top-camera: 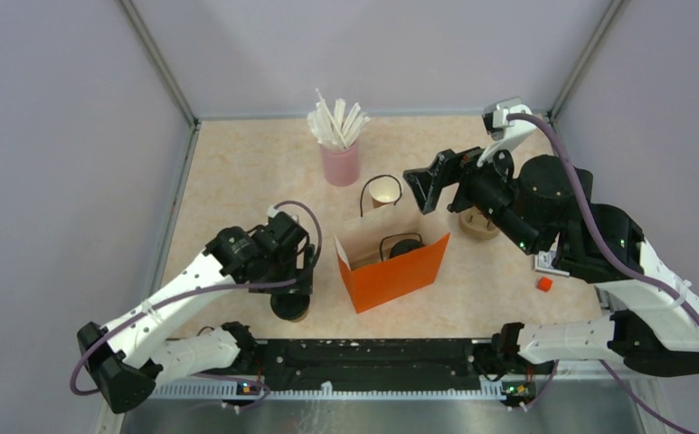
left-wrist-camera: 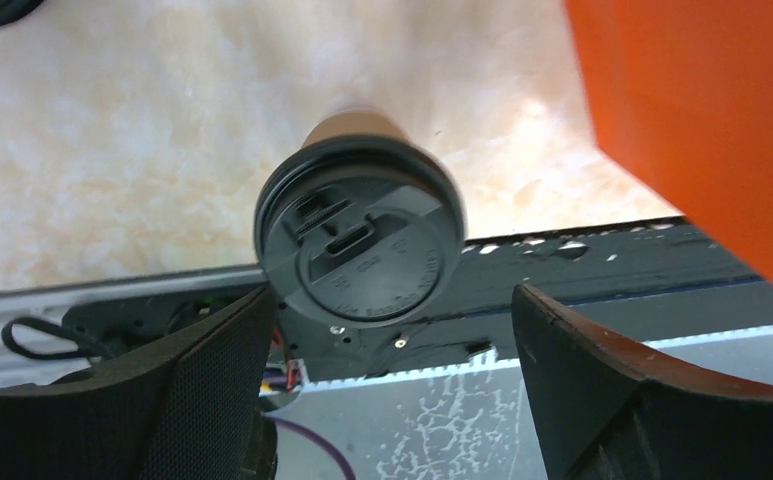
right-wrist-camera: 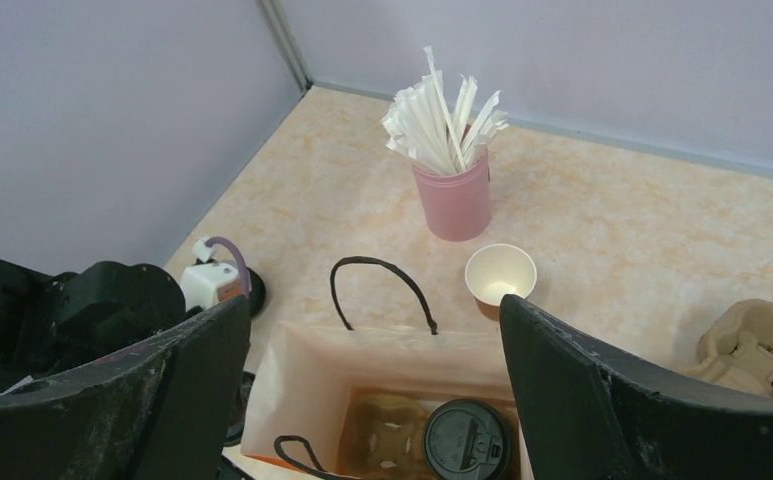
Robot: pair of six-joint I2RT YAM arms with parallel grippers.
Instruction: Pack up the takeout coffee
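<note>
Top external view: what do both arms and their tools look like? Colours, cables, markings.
Both the left arm and right arm have white link shells, black joint housings and a purple cable looped alongside. Left tool and right tool: broad black fingers, the left's inner face mesh-textured, the right's scuffed. No markings readable.

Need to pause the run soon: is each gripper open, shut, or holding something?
Left gripper: open over the lidded coffee cup, not gripping it.
Right gripper: open above the orange bag, empty.

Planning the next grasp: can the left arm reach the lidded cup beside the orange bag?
Probably yes: the left gripper hangs open above the lidded cup, nothing between; the orange bag stands apart.
</note>
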